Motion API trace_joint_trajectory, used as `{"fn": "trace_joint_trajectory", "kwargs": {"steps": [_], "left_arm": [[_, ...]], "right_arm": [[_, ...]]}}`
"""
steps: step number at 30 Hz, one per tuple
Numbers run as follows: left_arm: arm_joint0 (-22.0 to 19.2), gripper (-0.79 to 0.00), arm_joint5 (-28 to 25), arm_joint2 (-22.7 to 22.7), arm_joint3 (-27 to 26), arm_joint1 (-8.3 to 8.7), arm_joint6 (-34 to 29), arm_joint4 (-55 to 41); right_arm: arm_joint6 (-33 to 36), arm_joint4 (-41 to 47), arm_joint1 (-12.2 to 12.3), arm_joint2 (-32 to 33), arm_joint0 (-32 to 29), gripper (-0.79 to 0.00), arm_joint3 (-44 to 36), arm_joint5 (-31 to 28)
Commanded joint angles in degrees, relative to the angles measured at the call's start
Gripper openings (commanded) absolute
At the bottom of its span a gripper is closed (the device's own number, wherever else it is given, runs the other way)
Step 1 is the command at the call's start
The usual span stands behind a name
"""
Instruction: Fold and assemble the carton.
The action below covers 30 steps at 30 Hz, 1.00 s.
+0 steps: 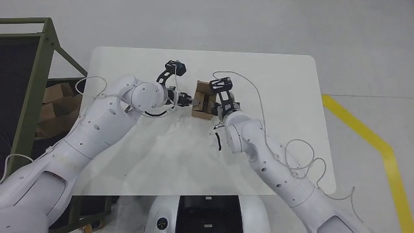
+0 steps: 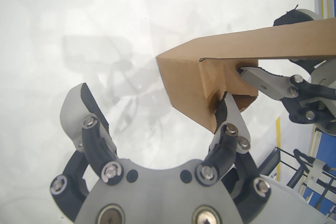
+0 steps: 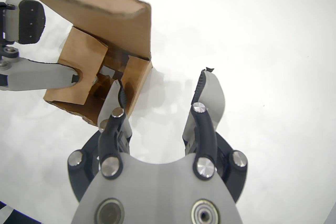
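Left gripper [image 2: 155, 93] splayed, fingertip [image 2: 232, 109] in carton [image 2: 183, 83]

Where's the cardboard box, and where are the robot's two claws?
carton [image 2: 181, 83]: left wrist view, on its outer side wall.
left claw [image 2: 155, 92]: left wrist view, midway between its open fingertips.
right claw [image 3: 162, 78]: right wrist view, midway between its open fingertips.

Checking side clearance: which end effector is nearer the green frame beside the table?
Left. The left end effector touches the carton on the side facing the green frame; the right end effector touches it farther away.
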Motion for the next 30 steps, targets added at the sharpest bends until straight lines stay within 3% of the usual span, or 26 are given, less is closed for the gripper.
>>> {"fn": "trace_joint_trajectory", "kwargs": {"steps": [1, 2, 16, 30], "left_arm": [[0.05, 0.0, 0.03, -0.13, 0.02, -0.16, -0.11, 0.15], [0.07, 0.0, 0.0, -0.18, -0.03, -0.23, -0.25, 0.27], [0.49, -0.074, 1.68, -1.28, -0.86, -0.98, -2.61, 1.75], [1.15, -0.099, 2.08, -1.7, -1.15, -2.01, -3.22, 2.42]], "right_arm": [[0.1, 0.11, -0.23, -0.06, 0.1, -0.366, 0.26, -0.18], [0.1, 0.14, -0.34, -0.07, 0.14, -0.394, 0.4, -0.29], [0.33, -0.57, -1.7, -0.38, 0.19, -0.44, 0.92, -0.85], [0.64, -1.52, -2.87, -0.33, 0.03, -0.48, 1.69, -1.92]]}}
